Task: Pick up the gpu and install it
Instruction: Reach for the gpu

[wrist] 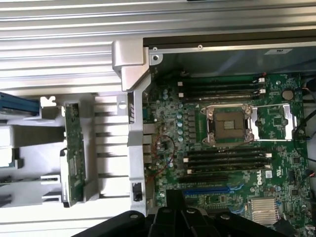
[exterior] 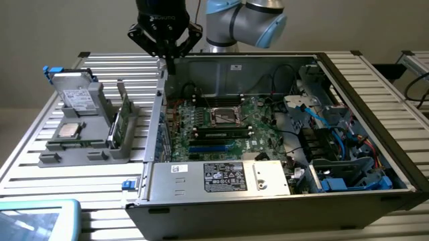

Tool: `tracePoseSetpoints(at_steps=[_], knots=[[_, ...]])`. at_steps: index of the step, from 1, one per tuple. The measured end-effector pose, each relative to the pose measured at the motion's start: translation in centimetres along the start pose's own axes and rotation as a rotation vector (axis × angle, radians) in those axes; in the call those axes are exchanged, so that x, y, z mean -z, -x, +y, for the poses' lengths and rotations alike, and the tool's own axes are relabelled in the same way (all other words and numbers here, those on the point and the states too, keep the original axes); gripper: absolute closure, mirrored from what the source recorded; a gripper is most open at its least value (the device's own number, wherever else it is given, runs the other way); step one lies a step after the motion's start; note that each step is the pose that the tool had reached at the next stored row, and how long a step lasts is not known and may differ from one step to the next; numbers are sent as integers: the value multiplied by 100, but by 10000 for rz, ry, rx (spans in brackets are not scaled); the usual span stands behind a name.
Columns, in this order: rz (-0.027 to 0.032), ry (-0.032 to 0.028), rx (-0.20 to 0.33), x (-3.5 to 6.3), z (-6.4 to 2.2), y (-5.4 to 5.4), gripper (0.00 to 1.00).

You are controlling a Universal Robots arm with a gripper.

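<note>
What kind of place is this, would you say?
Probably a robotics lab bench for computer assembly: an open PC case with its motherboard exposed, a grey rack of loose parts beside it, and a robot arm over the slatted table.

We're looking into a robotics lab: a grey-and-pale-blue jointed robot arm (exterior: 246, 19) is standing behind a ribbed aluminium worktop (exterior: 110, 68) that is carrying an opened black metal computer case (exterior: 268, 213).

Slatted table (exterior: 100, 198), computer case (exterior: 268, 211), grey holder (exterior: 67, 156)
</note>
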State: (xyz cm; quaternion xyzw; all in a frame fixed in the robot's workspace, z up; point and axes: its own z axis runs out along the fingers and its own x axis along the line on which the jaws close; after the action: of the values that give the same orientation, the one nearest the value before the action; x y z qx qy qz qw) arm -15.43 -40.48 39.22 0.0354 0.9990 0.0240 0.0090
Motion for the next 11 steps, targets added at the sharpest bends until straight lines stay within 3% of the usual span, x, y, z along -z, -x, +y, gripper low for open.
tracePoseSetpoints(at_steps=[11], knots=[[196,-15,-10,3,-83,-419,89]])
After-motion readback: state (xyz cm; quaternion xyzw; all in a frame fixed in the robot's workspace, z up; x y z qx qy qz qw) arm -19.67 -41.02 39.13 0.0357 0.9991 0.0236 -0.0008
